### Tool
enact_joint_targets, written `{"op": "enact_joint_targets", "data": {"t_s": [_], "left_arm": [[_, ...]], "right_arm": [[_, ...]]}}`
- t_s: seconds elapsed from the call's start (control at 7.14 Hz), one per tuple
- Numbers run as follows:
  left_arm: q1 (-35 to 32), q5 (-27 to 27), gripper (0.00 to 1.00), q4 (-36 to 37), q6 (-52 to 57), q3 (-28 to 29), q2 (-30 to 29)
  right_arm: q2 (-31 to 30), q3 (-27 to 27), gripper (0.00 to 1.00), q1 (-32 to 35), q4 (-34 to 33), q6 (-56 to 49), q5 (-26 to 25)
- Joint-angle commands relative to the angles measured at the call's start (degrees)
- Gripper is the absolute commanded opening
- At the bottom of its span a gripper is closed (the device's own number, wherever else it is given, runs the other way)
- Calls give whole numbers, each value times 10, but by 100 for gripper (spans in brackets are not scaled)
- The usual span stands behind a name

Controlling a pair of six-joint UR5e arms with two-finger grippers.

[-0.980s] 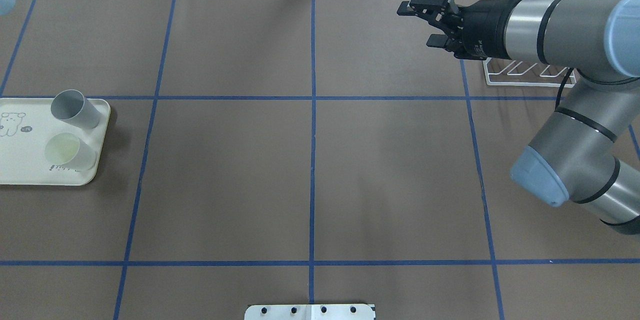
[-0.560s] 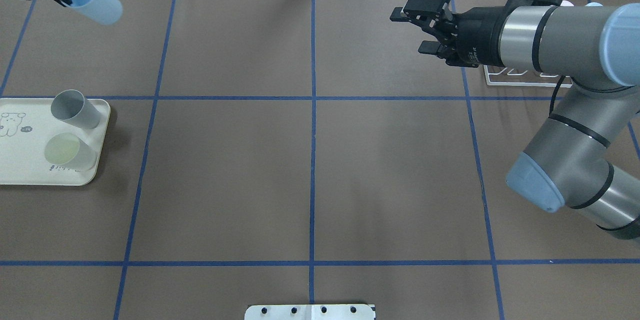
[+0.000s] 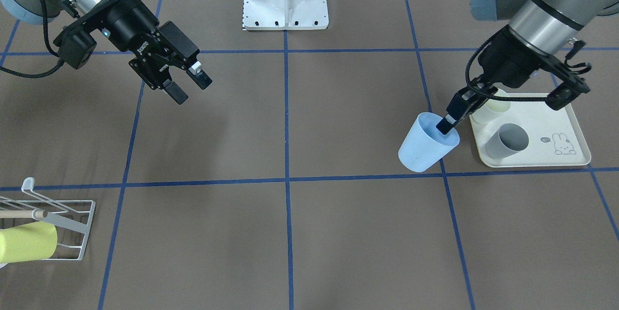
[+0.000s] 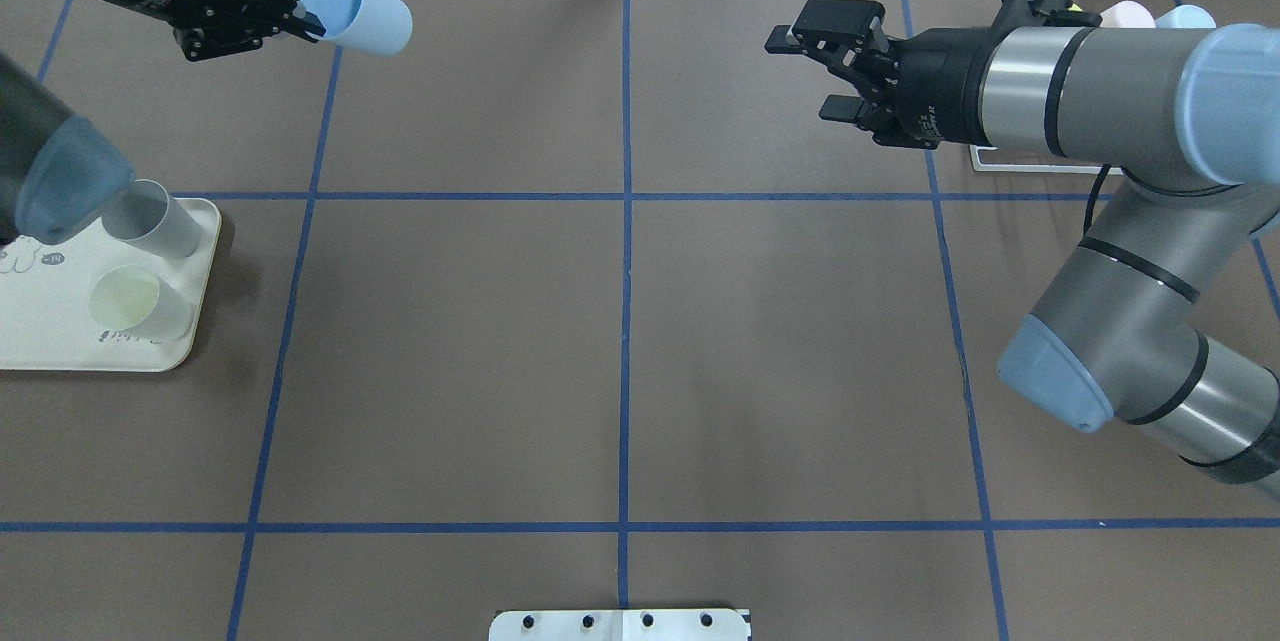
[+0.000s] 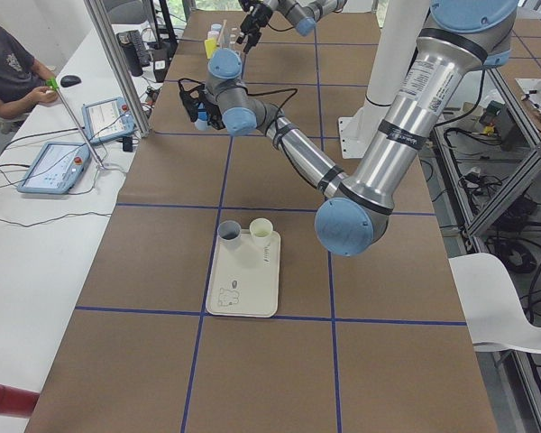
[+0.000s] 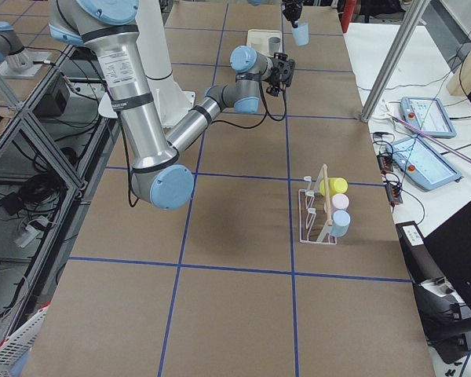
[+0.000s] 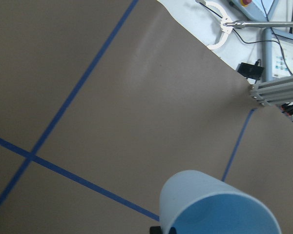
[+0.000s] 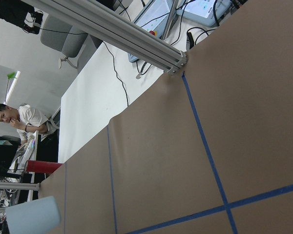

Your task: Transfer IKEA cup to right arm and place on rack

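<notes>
1. On the robot's left, a cream rectangular tray with a rabbit print lies on the brown paper-covered desk. It holds an upright grey cup and a pale yellow cup.
2. On the robot's right stands the white wire rack with a wooden dowel. It carries a yellow cup, a pink cup and a second pale blue cup.
3. The light blue plastic cup hangs tilted off the desk, well away from the tray. The left tool pinches its wall at the rim, with one finger inside.
4. The right tool holds nothing, and its fingers are spread. It points towards the cup but is well apart from it, with blue-taped desk between them.
5. The overhead view hides most of the rack behind the right arm, while the exterior right view shows it whole. The front-facing view shows the finger inside the rim. The left wrist view shows the cup's open mouth and outer wall, and the right wrist view catches the cup at its lower left corner.
</notes>
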Motion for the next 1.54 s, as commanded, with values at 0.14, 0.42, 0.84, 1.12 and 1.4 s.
{"op": "enact_joint_targets", "data": {"t_s": [0.14, 0.42, 0.84, 1.12, 1.4], "left_arm": [[110, 183, 0, -248, -266, 10, 5], [189, 345, 0, -371, -361, 15, 23], [292, 519, 0, -515, -366, 48, 12], [320, 559, 0, -544, -382, 48, -8], [336, 564, 0, -544, -385, 49, -23]], "right_arm": [[1, -23, 100, -4, 107, 83, -2], [1, -24, 100, -9, 153, 127, -14], [2, -27, 100, -60, 201, 156, -94], [2, -28, 100, -67, 224, 192, -99], [26, -48, 100, -67, 227, 218, -99]]}}
